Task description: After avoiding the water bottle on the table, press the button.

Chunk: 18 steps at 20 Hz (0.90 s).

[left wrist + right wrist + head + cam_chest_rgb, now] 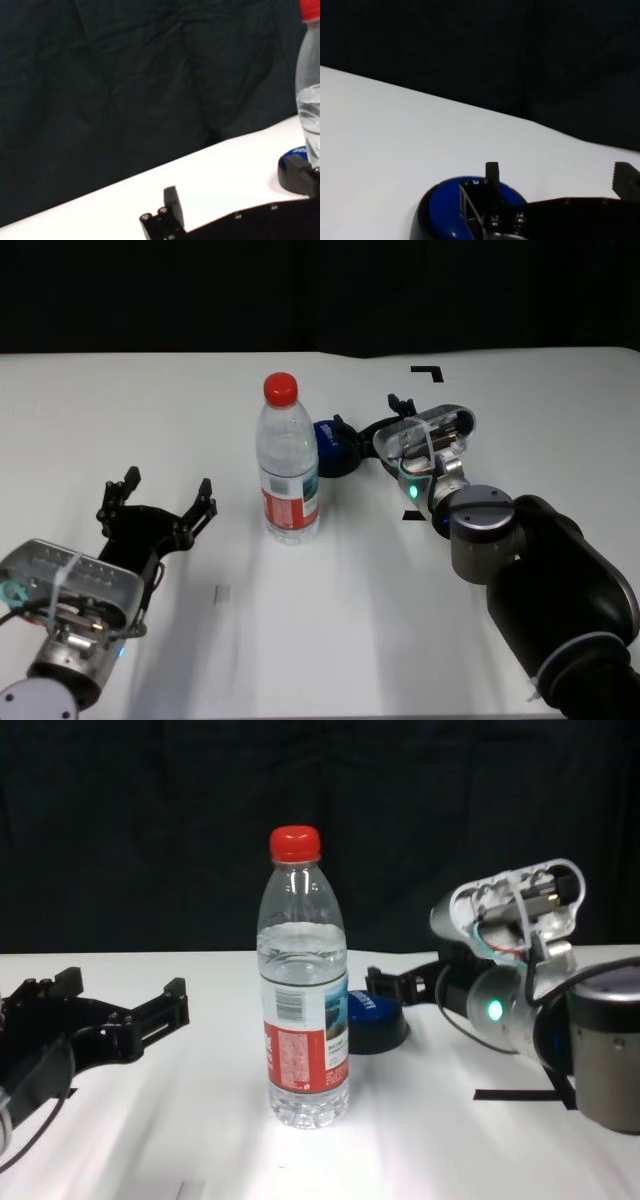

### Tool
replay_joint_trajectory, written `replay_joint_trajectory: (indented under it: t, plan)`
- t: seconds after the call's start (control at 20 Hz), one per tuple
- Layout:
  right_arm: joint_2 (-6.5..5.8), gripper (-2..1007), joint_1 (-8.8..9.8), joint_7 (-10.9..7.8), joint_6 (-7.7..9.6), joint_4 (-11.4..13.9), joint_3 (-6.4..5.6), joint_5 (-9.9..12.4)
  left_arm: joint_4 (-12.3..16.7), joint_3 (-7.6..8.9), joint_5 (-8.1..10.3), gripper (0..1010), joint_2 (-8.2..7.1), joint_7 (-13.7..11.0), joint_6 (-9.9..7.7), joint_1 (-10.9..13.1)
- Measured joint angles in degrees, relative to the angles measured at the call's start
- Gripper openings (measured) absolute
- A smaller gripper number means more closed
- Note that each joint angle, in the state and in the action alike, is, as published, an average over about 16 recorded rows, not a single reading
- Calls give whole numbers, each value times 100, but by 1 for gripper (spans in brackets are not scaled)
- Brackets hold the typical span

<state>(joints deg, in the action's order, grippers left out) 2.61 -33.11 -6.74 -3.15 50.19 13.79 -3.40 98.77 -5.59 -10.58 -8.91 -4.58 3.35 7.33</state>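
Note:
The water bottle [288, 465], clear with a red cap, stands upright in the middle of the white table [100, 410]. It also shows in the chest view [305, 1010]. The button [328, 447], blue-domed on a black base, sits just behind the bottle to its right. My right gripper [370, 415] is open, to the right of the bottle and apart from it. In the right wrist view one of its fingertips [492, 175] is over the button [447, 210]; I cannot tell whether it touches. My left gripper [165, 495] is open and empty, left of the bottle.
Black tape marks lie at the back right [428, 370] and beside my right forearm [410, 515]. A small grey mark [222, 592] is on the table in front of the bottle. A dark curtain hangs behind the table's far edge.

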Motion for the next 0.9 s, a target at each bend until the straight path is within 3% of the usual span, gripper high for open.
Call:
replay_joint_trajectory:
  t: [0.4, 0.9]
  plan:
    - [-61, 1003, 319, -19, 72, 717, -28, 85, 0, 0, 0, 1003, 0, 0, 0, 0]
    - [-228, 1003, 953, -37, 296, 1814, -37, 168, 0, 0, 0, 1003, 0, 0, 0, 0]
